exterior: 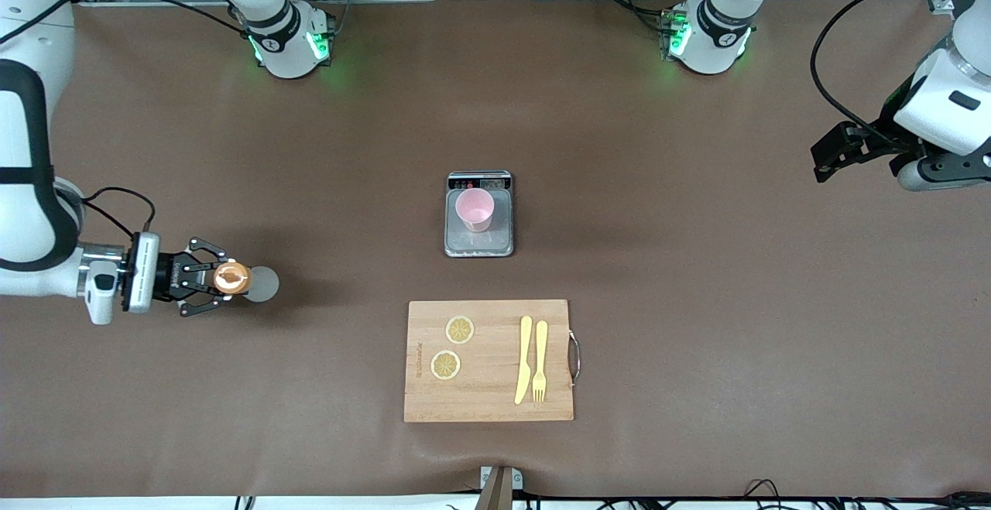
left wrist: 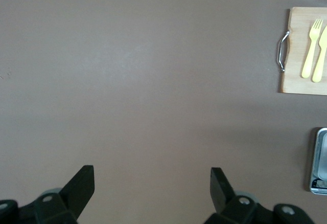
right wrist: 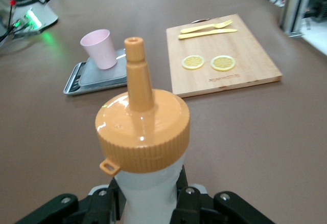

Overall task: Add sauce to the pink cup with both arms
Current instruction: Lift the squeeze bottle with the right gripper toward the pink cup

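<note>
The sauce bottle (exterior: 246, 281) is held tilted in the air at the right arm's end of the table, its orange nozzle cap (right wrist: 142, 129) pointing up. My right gripper (exterior: 213, 282) is shut on its frosted white body (right wrist: 150, 196), with a finger on either side just under the cap. The pink cup (exterior: 474, 210) stands on a small scale (exterior: 479, 244) at the table's middle and also appears in the right wrist view (right wrist: 99, 48). My left gripper (exterior: 830, 158) waits open over bare table at the left arm's end, its fingers (left wrist: 82, 183) wide apart with nothing between them.
A wooden cutting board (exterior: 488, 398) lies nearer to the front camera than the scale. It carries two lemon slices (exterior: 460, 330), a yellow knife (exterior: 524, 359) and a fork (exterior: 540, 361). Brown table surface lies between the bottle and the scale.
</note>
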You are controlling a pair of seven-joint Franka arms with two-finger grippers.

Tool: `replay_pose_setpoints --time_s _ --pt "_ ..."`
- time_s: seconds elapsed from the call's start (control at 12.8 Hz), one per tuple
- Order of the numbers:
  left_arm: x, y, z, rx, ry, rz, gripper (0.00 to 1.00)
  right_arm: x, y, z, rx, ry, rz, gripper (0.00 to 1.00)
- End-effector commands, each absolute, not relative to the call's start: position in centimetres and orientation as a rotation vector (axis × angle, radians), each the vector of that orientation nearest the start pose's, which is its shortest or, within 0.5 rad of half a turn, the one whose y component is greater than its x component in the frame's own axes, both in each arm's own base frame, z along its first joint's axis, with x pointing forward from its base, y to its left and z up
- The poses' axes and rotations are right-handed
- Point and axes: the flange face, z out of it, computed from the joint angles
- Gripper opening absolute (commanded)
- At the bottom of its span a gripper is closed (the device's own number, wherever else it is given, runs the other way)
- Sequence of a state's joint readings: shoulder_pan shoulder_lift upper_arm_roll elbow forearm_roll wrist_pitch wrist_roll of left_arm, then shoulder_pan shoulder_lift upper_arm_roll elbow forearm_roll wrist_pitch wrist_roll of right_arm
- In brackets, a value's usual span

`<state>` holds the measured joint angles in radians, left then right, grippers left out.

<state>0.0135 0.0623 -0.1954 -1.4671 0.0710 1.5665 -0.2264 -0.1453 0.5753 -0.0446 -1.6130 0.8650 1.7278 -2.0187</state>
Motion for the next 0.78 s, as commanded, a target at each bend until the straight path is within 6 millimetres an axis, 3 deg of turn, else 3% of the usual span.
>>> replay_pose_setpoints --time_s 0.0,0.16,0.7 --pt "55.7 -9.7 64.1 -3.120 -0.086 -0.054 1.00 65.0 -2.4 32.0 -1.726 -1.662 -0.525 0.00" --pt "55.5 -9.8 63.6 -3.120 -0.164 -0.027 1.00 64.7 -1.2 33.8 -1.777 -1.704 -0.404 0.00" --pt "55.0 -9.8 62.4 -3.093 -0.180 0.056 1.00 63.4 7.2 39.1 -2.006 -1.747 -0.088 0.00"
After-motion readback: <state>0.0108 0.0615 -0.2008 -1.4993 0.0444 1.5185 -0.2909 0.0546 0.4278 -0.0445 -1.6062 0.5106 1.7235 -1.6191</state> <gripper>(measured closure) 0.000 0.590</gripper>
